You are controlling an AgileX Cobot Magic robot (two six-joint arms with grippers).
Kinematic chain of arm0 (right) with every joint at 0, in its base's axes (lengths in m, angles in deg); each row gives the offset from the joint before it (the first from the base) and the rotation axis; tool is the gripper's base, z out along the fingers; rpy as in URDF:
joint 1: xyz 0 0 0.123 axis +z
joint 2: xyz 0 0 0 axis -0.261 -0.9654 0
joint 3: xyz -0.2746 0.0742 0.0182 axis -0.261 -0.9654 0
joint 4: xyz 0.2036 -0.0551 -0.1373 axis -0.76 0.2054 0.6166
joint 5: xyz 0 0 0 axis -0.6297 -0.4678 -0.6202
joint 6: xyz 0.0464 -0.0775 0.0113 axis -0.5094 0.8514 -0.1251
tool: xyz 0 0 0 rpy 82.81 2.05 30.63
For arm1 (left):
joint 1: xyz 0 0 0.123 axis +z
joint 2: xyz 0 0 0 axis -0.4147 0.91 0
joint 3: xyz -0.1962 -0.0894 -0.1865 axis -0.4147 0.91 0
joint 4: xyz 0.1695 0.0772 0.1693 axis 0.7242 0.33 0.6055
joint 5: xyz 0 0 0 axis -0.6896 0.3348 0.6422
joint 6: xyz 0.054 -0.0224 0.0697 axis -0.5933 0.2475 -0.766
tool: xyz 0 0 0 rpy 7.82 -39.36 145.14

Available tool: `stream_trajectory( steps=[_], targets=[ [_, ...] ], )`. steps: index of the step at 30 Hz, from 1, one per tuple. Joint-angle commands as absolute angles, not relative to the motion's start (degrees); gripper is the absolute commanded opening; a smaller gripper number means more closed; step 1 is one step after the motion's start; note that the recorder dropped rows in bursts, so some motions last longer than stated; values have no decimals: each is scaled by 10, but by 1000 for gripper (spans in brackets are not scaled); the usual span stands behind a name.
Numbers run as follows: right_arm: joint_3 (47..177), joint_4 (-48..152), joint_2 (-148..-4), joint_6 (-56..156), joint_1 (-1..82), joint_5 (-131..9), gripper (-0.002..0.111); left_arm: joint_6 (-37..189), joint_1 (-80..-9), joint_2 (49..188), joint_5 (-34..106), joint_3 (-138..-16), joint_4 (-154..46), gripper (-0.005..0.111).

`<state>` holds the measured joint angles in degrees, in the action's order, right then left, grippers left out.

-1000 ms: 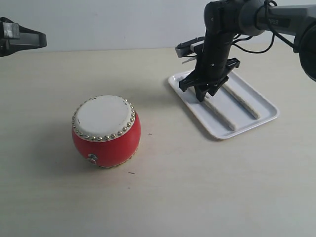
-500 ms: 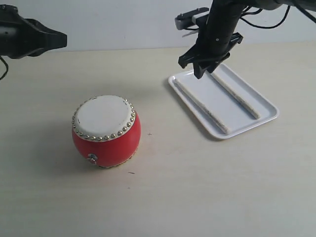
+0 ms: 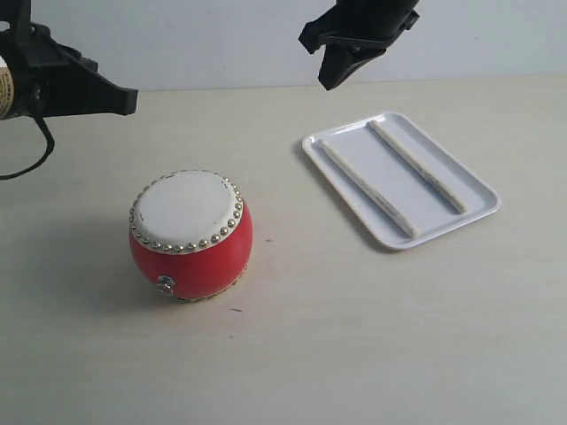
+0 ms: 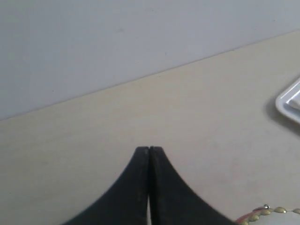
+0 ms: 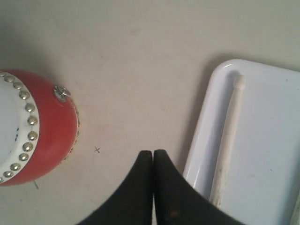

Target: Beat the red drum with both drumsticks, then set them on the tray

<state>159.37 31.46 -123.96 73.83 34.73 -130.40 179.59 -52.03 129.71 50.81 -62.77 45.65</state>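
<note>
On worktop [image 3: 354, 336], R side: tray [image 3: 403, 181] w/ both drumsticks [image 3: 368, 189] lying flat inside, parallel, apart from each other. R claw [image 3: 330, 81] hangs above tray's far end, clear of sticks, jaws pressed together, holding nothing. Red drum [image 3: 190, 235] upright, skin up, well L of tray. L claw [image 3: 128, 100] likewise closed, empty, raised beyond drum at far L.

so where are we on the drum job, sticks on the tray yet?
Done: both drumsticks lie flat in the tray, side by side, not touching.
In hand: nothing. The left gripper and right gripper are shut and empty, up off the table, the right one near the tray's far end.
Left: nothing visible for placing. Whether the red drum got beaten, these views can't show.
</note>
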Motion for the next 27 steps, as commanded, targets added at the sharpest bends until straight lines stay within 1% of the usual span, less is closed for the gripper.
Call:
stream_trajectory(
  steps=[1, 9, 14, 27],
  targets=[
    [1541, 314, -1188, 746, 346, -1285, 0, 1794, -526, 1277, 519, -605, 453, 0],
    [1377, 309, -1065, 747, 346, -1149, 0, 1795, -524, 1265, 517, -590, 448, 0],
    [1295, 321, -1002, 746, 346, -1112, 0, 1794, -524, 1265, 517, -590, 443, 0],
    [1281, 309, -994, 746, 346, -1117, 0, 1794, -524, 1265, 517, -590, 443, 0]
  ],
)
